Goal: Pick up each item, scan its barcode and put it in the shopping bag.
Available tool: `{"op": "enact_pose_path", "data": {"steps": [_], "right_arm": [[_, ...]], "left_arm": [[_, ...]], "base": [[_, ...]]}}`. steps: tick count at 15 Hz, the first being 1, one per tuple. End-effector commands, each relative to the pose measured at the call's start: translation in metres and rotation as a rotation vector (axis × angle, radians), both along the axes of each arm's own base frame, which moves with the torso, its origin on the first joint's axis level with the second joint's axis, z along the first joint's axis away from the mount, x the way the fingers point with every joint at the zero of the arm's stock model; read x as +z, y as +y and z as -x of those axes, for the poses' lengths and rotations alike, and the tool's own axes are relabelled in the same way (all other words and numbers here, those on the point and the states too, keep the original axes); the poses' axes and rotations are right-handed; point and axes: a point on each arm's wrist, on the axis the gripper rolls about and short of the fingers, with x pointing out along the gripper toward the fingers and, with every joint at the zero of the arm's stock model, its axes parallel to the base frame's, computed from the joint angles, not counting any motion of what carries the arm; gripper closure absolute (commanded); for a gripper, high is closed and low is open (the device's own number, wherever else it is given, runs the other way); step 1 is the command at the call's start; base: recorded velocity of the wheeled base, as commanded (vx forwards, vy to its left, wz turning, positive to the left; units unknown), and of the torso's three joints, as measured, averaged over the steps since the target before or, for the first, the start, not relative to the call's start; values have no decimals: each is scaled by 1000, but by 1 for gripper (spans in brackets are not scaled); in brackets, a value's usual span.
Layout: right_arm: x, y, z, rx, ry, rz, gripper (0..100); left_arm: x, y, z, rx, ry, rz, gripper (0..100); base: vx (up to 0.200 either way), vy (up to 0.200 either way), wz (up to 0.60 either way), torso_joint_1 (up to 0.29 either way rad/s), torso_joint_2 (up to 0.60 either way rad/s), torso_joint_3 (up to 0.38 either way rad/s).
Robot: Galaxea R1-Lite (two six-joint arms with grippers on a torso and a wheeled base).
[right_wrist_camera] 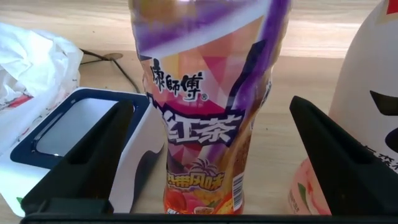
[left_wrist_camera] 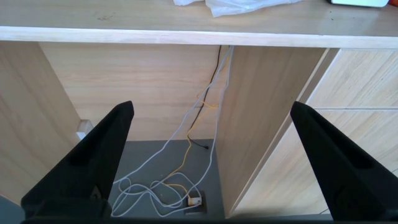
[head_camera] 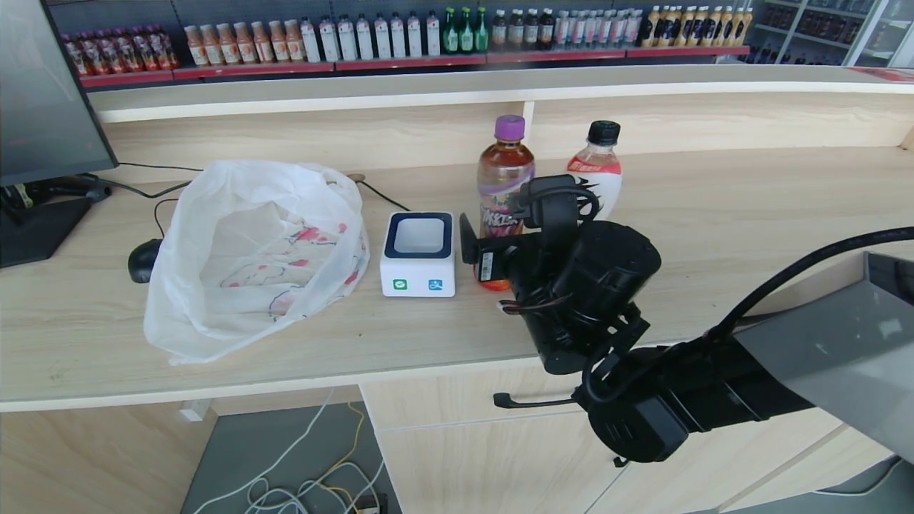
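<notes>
A purple-capped tea bottle (head_camera: 505, 171) stands on the counter just right of the white scanner box (head_camera: 418, 253). My right gripper (head_camera: 491, 251) is level with the bottle's lower half and open; the bottle (right_wrist_camera: 208, 112) sits between its fingers (right_wrist_camera: 93, 155) with a gap on each side. Behind and to the right stands a white bottle with a black cap (head_camera: 600, 168), also seen in the right wrist view (right_wrist_camera: 367, 118). The white plastic shopping bag (head_camera: 250, 250) lies open left of the scanner (right_wrist_camera: 81, 137). My left gripper (left_wrist_camera: 211, 168) hangs open below the counter's edge, holding nothing.
A monitor (head_camera: 43, 93) and a black mouse (head_camera: 143, 260) sit at the counter's left, with cables behind the bag. A raised ledge runs along the back, with shelves of bottles (head_camera: 428, 32) beyond. Loose cables (left_wrist_camera: 168, 186) lie on the floor under the counter.
</notes>
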Motion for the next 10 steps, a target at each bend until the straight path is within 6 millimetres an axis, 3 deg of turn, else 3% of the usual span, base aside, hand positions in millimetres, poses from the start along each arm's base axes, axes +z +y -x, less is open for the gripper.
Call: {"op": "enact_pose_path", "data": {"steps": [1, 10], "right_arm": [[-5, 3, -4, -3, 3, 3, 0], [-2, 7, -19, -20, -25, -22, 0]], "left_arm": [[0, 0, 0, 0, 1, 0, 0], [0, 0, 0, 0, 1, 0, 0]], "base": [[0, 0, 0, 0, 0, 0], [0, 0, 0, 0, 0, 0]]}}
